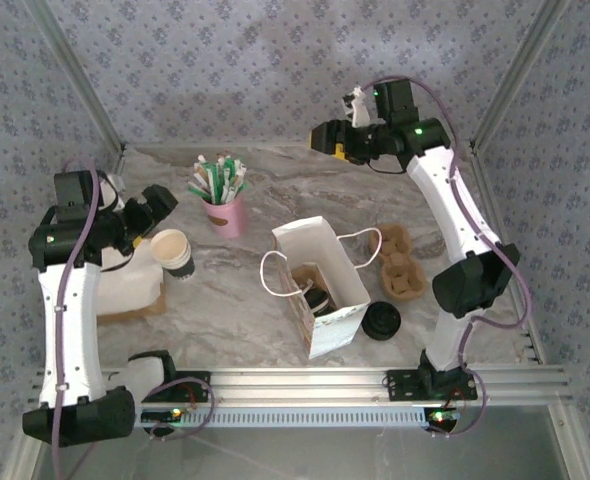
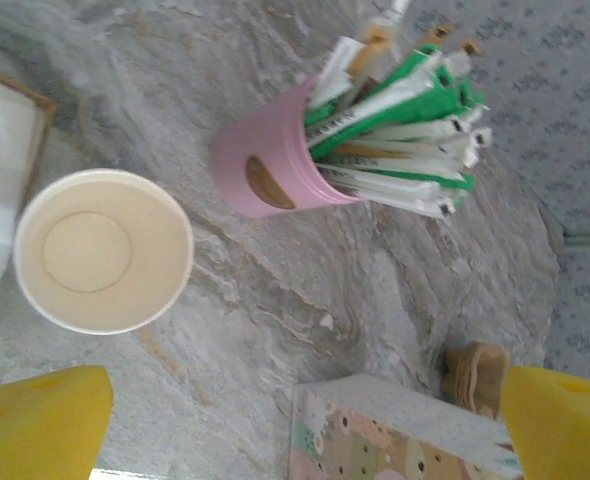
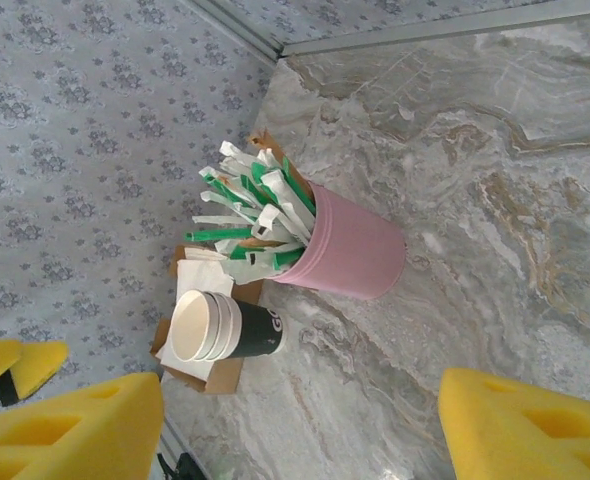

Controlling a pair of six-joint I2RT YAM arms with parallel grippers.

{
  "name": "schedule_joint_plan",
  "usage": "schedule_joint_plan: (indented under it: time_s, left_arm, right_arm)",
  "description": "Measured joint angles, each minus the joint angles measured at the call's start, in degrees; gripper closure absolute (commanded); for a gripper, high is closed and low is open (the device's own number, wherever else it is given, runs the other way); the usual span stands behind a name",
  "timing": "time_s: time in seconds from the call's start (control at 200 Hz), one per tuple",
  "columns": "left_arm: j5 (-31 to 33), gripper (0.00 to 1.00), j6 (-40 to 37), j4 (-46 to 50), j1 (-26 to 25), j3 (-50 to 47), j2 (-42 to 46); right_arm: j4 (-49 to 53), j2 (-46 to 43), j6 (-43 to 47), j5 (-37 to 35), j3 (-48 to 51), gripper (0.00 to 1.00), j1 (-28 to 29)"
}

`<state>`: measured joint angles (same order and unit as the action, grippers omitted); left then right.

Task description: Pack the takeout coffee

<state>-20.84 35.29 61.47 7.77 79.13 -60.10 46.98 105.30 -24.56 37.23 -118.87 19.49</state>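
imo the black-lidded cream paper cup [image 1: 319, 299] looks light and crushable, so pinch gently below the lid; left gripper [image 2: 300, 425] and right gripper [image 3: 300, 430] both gape empty.

- White paper bag [image 1: 335, 330]: one, centre of the top view.
- Takeout coffee [image 1: 321, 299], black lid on: one, inside the bag.
- Pink cup [image 1: 227, 215]: one, upper centre-left; the wrapped sticks [image 1: 218, 180] in it are too many to count.
- Lidless paper cups [image 1: 173, 252]: one nested stack, left of centre; at least two rims show.
- Black lids [image 1: 382, 320]: one stack, right of the bag; number unclear.
- Brown cardboard carriers [image 1: 397, 262]: one pile, right of centre.
- Napkin tray [image 1: 140, 305]: one, lower left.
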Motion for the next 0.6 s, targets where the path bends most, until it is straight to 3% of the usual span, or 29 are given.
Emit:
schedule_joint_plan:
  time_s: [0.285, 0.495, 0.6]
  left_arm:
    - [0.39, 0.01, 1.70, -1.68, 9.62, -7.76, 2.38]
    - [7.23, 0.01, 4.44, -1.38, 13.57, -10.32, 3.02]
    - [11.39, 0.06, 6.43, -0.66, 15.39, -12.15, 3.23]
  right_arm:
    - [2.16, 6.54, 0.28, -0.17, -8.63, 0.21, 3.26]
    - [2.60, 9.86, 0.46, 0.11, -12.00, 0.21, 3.93]
    - [2.62, 10.80, 0.70, 0.17, -12.02, 0.21, 3.91]
